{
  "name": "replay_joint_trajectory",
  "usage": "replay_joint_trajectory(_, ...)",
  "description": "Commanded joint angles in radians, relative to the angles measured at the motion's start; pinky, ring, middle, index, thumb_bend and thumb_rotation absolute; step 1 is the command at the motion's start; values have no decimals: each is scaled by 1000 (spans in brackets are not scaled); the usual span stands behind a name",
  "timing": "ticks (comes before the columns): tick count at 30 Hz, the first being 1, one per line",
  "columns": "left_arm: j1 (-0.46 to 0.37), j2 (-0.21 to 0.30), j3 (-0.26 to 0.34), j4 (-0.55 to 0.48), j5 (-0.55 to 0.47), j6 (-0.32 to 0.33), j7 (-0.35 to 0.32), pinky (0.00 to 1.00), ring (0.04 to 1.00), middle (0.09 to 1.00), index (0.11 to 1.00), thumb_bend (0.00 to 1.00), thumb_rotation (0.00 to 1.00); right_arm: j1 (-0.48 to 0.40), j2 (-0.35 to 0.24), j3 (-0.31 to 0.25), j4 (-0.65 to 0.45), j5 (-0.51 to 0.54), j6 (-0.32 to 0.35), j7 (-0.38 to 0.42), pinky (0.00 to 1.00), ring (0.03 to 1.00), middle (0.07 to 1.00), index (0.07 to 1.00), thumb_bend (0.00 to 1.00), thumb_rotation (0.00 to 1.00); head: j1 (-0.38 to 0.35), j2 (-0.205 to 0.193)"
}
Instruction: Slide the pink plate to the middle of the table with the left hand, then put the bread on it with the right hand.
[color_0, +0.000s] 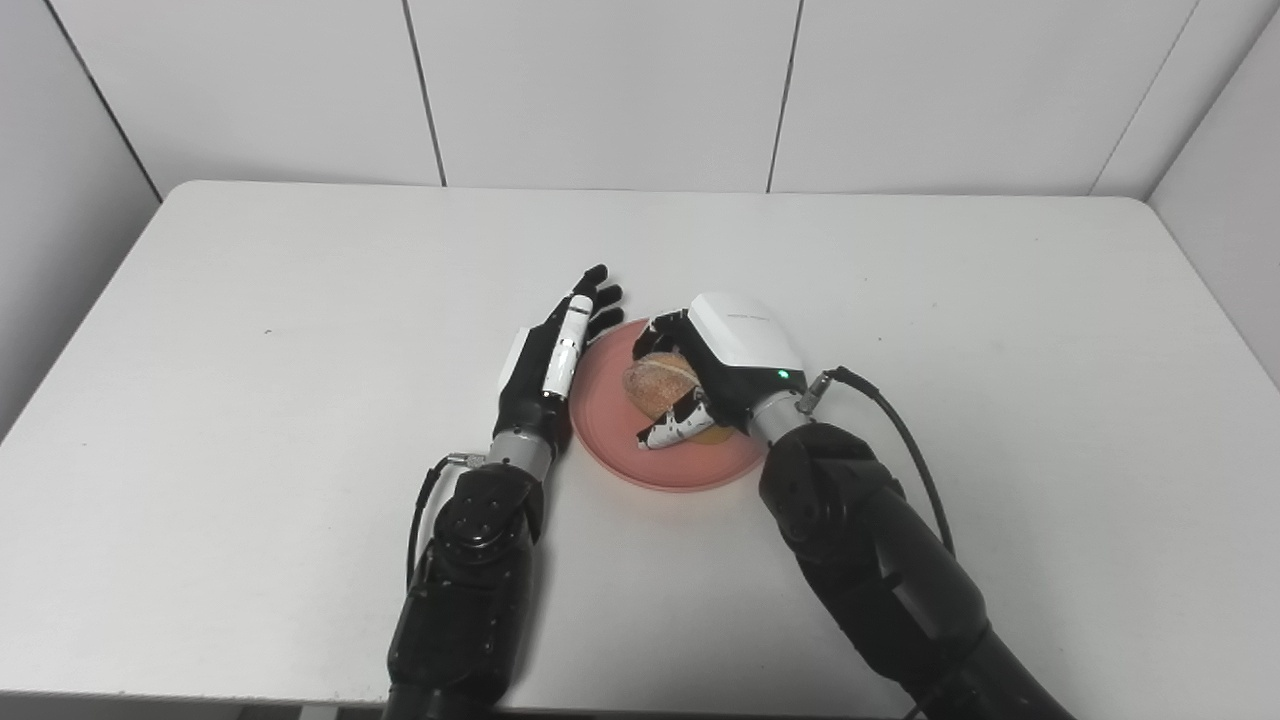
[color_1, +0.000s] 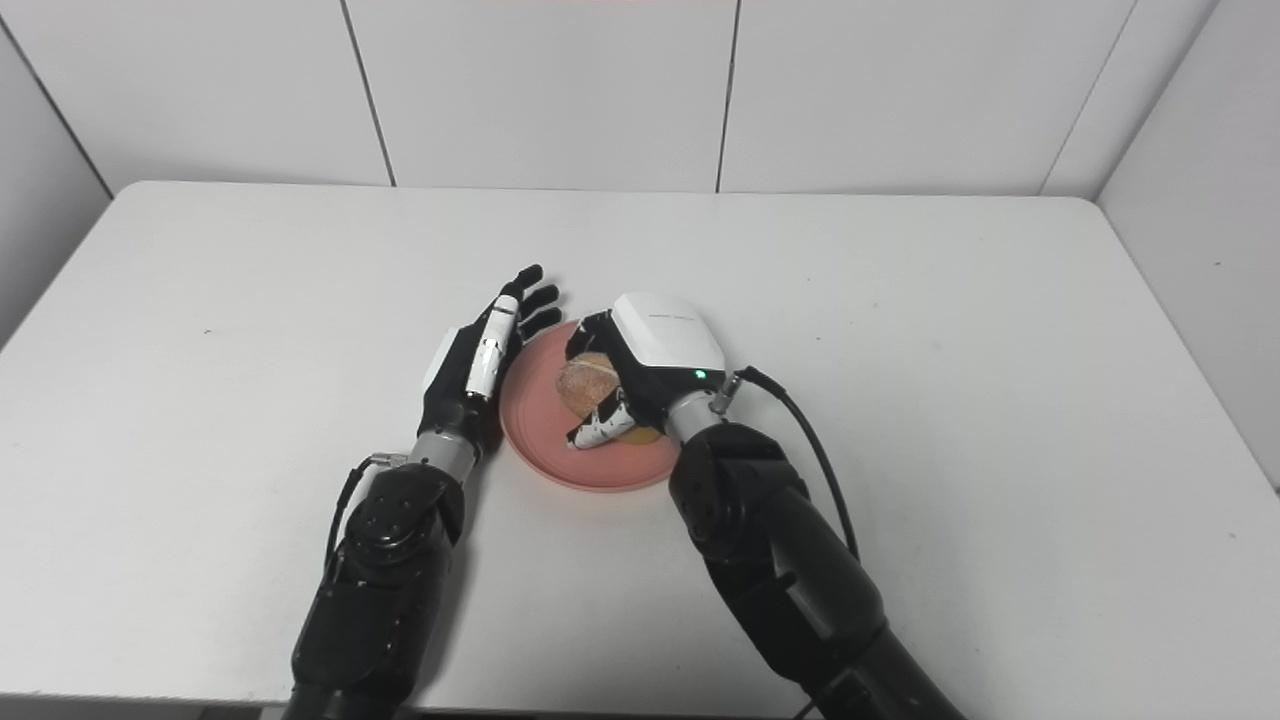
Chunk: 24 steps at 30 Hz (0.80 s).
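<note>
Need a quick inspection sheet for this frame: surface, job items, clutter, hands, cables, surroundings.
Surface: white table, a few small dark specks, otherwise bare.
Job's things: pink plate near the table's middle; bread over the plate, in the right hand's grasp; whether it touches the plate cannot be told.
Clutter: nothing seen.
Hands: left hand open, fingers straight, at the plate's left rim; right hand shut on the bread.
Cables: black cable loops from the right wrist along the forearm; thin cable at the left wrist.
Surroundings: white panelled walls on three sides.
</note>
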Motion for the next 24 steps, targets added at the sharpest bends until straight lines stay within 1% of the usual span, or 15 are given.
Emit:
replay_joint_trajectory(1,-6,-9,-13,-7,8,45,-11,845,891,894,881,330,1000,-39,9,-7,-51,-20,16,13,433,584,671,749,710,136,1,0)
replay_joint_trajectory(4,-5,-7,-14,-9,8,42,-12,854,898,899,883,327,1000,-42,9,-13,-78,-30,29,50,427,570,659,769,713,146,0,-1)
replay_joint_trajectory(5,-4,-8,-13,-10,7,42,-12,854,896,898,882,326,1000,-43,10,-14,-85,-36,37,65,478,621,695,777,721,160,0,-1)
replay_joint_trajectory(7,-4,-10,-9,-11,0,48,-13,859,895,899,885,329,1000,-44,15,-23,-98,-49,50,96,646,759,793,807,748,211,-1,-1)
replay_joint_trajectory(9,-4,-11,-7,-10,-1,50,-11,864,898,901,886,330,1000,-43,21,-35,-108,-67,55,125,706,803,826,820,763,244,-1,-1)
replay_joint_trajectory(10,-4,-11,-6,-9,0,50,-9,866,900,899,881,334,1000,-43,24,-41,-112,-77,56,138,749,830,848,835,772,309,-1,-1)
replay_joint_trajectory(11,-4,-12,-7,-8,5,51,-5,866,900,899,881,335,1000,-46,22,-43,-120,-91,56,160,752,832,850,836,773,314,0,-1)
replay_joint_trajectory(12,-5,-12,-7,-7,7,53,-3,862,903,900,877,336,1000,-49,21,-45,-127,-103,56,177,795,855,871,858,775,390,-1,-2)
replay_joint_trajectory(14,-5,-11,-8,-4,6,49,-7,872,914,908,881,333,1000,-52,21,-52,-140,-128,56,212,836,879,895,881,792,489,0,-3)
replay_joint_trajectory(15,-5,-9,-10,-3,6,46,-10,881,922,917,886,332,1000,-54,22,-56,-147,-137,56,227,853,889,913,902,813,578,0,-3)
replay_joint_trajectory(16,-4,-7,-12,-3,7,44,-13,882,923,918,887,332,1000,-56,21,-58,-154,-147,56,241,855,890,915,904,815,590,0,-3)
replay_joint_trajectory(17,-3,-5,-14,-3,8,42,-15,890,930,926,894,331,1000,-57,21,-60,-159,-155,55,252,858,894,922,914,831,650,0,-3)
replay_joint_trajectory(20,0,-3,-16,-4,4,30,-23,900,938,940,912,332,1000,-59,13,-61,-196,-179,54,268,856,896,925,925,876,755,-3,-4)
replay_joint_trajectory(23,3,-7,-13,-6,6,22,-17,874,920,923,889,365,1000,-57,8,-72,-235,-186,51,283,888,927,951,972,949,876,-6,-6)
replay_joint_trajectory(24,3,-8,-12,-5,6,19,-16,871,918,922,887,366,1000,-56,6,-77,-253,-188,50,287,890,929,953,974,952,880,-6,-6)
